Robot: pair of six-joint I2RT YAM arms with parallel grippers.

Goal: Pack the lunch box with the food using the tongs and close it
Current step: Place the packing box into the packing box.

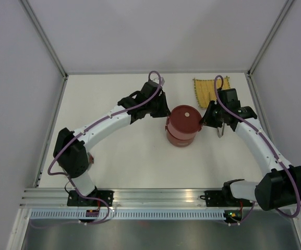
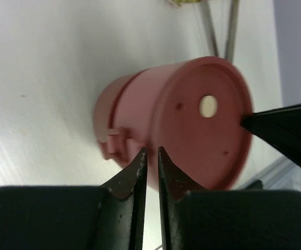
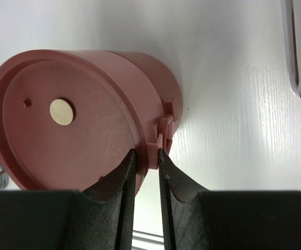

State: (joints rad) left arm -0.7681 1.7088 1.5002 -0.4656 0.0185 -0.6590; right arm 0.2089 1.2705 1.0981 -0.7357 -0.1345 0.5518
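Dark-red, the box (image 1: 183, 125) stands upright mid-worktop (image 1: 129, 161), stacked and closed; its axis is vertical, lid (image 3: 72, 130) up, pale knob (image 3: 61, 111) at the centre. The left fingers (image 2: 132, 179) are at its left side, almost together with a thin slit between them; I cannot tell whether they pinch anything. The right fingers (image 3: 120, 179) stand narrowly apart with the side clip (image 3: 162, 136) between the tips; I cannot tell whether they grip it. The steel tongs (image 3: 300, 78) lie just right of the box, joined end towards the arm bases; the yellow mat (image 1: 206, 91) lies beyond.
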